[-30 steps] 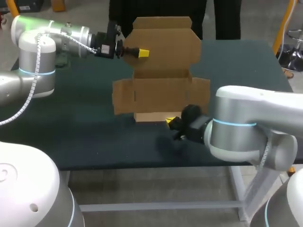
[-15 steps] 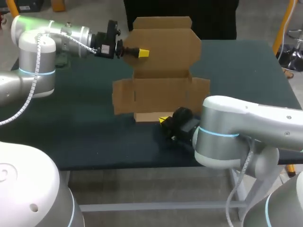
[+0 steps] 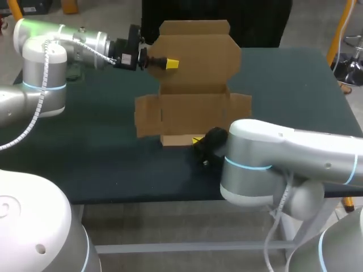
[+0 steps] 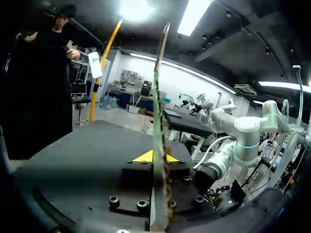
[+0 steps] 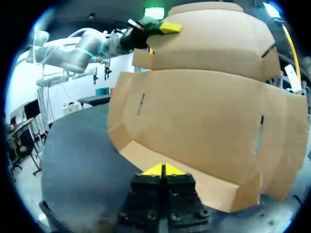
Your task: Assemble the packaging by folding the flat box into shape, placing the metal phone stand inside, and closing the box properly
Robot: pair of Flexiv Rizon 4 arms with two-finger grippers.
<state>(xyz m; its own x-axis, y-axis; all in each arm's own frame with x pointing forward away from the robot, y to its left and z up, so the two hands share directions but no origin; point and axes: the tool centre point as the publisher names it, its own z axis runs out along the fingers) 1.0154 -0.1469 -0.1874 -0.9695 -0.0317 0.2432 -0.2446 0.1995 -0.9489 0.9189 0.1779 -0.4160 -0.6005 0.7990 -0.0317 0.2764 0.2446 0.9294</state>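
Brown cardboard box blank (image 3: 193, 113) stands mid-counter, half formed: rounded lid panel (image 3: 195, 54) upright at the far side, side wings splayed, long axis left-right. Its narrow front flap (image 3: 178, 139) lies low on the dark counter (image 3: 102, 158) at the near side. Left arm (image 3: 51, 51): jaws clenched on the lid panel's left edge, up high. The left wrist view has the card edge-on (image 4: 159, 97), running straight between the yellow tips and pinched from both sides. Right arm (image 3: 283, 158): jaws closed tip to tip on nothing, low at the near front flap (image 5: 214, 189) and aimed toward the far side. Key relation: that flap sits directly ahead of the right jaws with its fold line crosswise to them, so the right arm is nearer for working it. My read is that folding is not finished. Whether the tips touch the flap I cannot tell from the right wrist view, and in the head view the arm hides most of the jaws. The metal phone stand shows in no view.
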